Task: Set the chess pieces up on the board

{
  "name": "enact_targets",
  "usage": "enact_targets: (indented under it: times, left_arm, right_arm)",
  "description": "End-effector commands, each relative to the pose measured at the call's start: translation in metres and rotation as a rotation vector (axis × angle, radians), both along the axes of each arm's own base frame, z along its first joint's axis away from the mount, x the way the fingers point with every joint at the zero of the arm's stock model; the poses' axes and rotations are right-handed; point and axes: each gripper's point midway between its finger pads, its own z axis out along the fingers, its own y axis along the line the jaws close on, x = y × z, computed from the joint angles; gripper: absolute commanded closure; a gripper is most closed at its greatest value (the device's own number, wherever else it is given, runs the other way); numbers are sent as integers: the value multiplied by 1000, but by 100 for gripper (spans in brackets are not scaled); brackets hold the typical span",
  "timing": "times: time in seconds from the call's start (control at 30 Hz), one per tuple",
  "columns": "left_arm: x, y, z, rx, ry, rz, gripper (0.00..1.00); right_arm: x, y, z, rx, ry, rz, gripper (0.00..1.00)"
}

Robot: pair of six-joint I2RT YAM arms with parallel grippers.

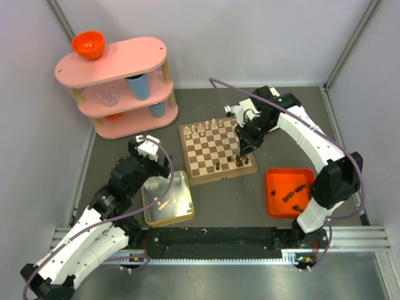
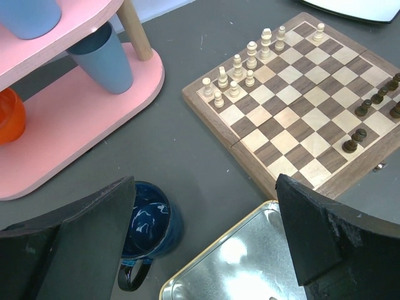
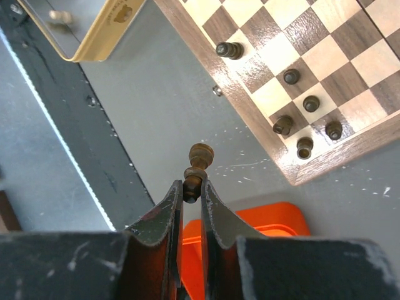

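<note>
Currently your right claw [image 3: 190, 187] pinches a dark piece [image 3: 199, 164] beside the board [image 1: 209, 153], mid-frame from above; your left claw [image 2: 205, 194] gapes wide. Few cream men [image 2: 240, 69] and dark men [image 3: 306, 103] stand placed; more wait in tray [image 1: 270, 187] and tin [image 1: 165, 187].

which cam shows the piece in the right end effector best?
Right wrist: the dark piece sits pinched in the right end effector, in sharp close-up. Top external shows that end effector by the board, the piece too small to make out. Left wrist misses it.
</note>
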Motion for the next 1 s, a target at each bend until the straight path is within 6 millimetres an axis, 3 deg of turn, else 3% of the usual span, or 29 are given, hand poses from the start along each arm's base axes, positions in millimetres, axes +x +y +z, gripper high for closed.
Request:
enact_targets:
  times: [0.0,0.17,0.47,0.97]
  left_arm:
    - [3,-2,14,-21,-43,-9,1]
    - [1,3,17,-25,-58,12,1]
    - [0,7,23,-33,-81,25,1]
    - [-1,6,25,-37,-84,13,1]
  right_arm:
    - [12,12,-5,-77,-120,116,99]
    - [27,30,-30,-192,-164,156,99]
    - [47,38,-60,-321,-194,131,99]
    - [45,40,-92,-393,-147,146,97]
